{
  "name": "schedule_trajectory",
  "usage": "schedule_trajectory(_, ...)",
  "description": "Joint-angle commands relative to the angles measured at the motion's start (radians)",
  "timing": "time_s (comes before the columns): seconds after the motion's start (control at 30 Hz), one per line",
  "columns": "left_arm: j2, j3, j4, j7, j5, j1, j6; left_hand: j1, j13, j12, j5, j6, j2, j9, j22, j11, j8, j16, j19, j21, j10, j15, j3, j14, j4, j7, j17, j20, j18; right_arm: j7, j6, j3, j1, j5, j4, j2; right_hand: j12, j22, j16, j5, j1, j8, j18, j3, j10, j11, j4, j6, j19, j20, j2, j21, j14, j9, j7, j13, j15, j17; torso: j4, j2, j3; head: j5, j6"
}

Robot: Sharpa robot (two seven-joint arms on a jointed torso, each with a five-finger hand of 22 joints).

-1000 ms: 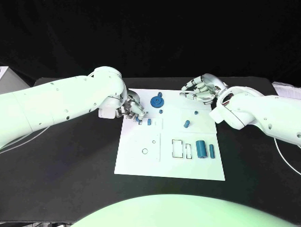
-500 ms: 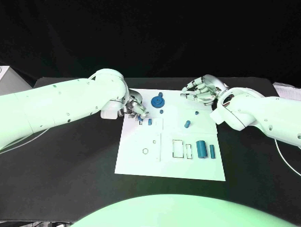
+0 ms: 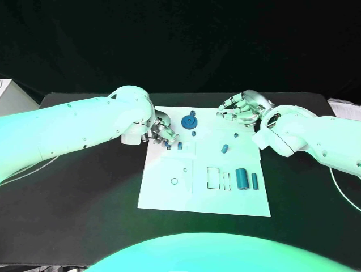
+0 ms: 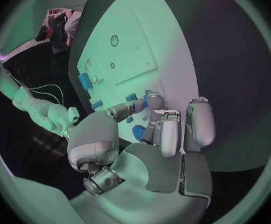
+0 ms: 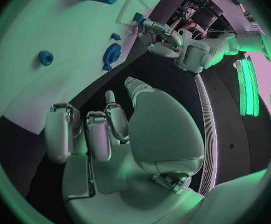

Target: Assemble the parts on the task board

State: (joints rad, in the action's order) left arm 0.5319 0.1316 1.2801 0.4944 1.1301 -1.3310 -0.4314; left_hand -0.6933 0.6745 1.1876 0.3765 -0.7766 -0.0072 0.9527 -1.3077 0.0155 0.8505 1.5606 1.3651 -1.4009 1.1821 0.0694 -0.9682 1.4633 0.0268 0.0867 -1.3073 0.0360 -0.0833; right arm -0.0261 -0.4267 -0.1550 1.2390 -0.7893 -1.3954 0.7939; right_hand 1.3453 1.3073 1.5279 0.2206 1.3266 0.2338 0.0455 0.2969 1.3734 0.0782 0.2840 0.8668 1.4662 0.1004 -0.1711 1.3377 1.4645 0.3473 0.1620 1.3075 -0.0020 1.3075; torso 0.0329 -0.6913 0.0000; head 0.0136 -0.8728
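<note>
Under your left hand [image 3: 161, 132]: fingertips pinch a small blue part [image 3: 167, 145] on the white board [image 3: 204, 201].
Right hand [image 3: 241, 109]: fingers curled together, holding nothing.

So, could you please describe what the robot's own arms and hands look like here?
Both arms are smooth, rounded white shells dotted with small dark screw holes. The left hand and the right hand are silver metal, many-fingered, with segmented fingers ending in rounded pale pads. A thin pale cable loops on the table beside the right arm.
</note>
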Motion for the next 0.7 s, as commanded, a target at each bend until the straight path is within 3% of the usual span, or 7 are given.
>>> schedule_trajectory(0.03,-0.001,0.003,0.002,-0.01,0.021,0.001,-0.016,-0.02,-0.001,0.0,0.092,-0.041,0.009,0.002,-0.055,0.004,-0.001,0.002,0.006,-0.003,0.0,0.007,-0.153,0.101,0.159,-0.032,-0.245,-0.002,0.012,-0.01,0.013,0.0,-0.001,-0.004,0.0,-0.001,0.004,0.106,-0.005,0.003,-0.003,0.006,0.008,0.004,-0.004,-0.001,-0.001,-0.006,0.015,0.001,-0.004,-0.007,0.083,-0.001,0.001,0.051,0.003,0.184,0.0011,0.0,0.0,-0.001,0.0)
schedule_trajectory(0.7,0.003,0.006,0.005,-0.015,0.029,0.004,-0.021,-0.026,0.003,0.001,0.095,-0.043,0.004,0.003,-0.056,0.005,-0.004,0.003,0.007,-0.004,0.003,0.007,-0.151,0.101,0.159,-0.033,-0.247,-0.003,0.012,-0.01,0.014,0.0,-0.001,-0.004,0.001,-0.003,0.003,0.106,-0.007,0.007,-0.003,0.006,0.008,0.006,-0.005,-0.001,-0.001,-0.006,0.014,0.001,-0.005,-0.008,0.082,-0.001,0.001,0.05,0.003,0.182,0.0001,0.0,0.0001,0.0,0.0)
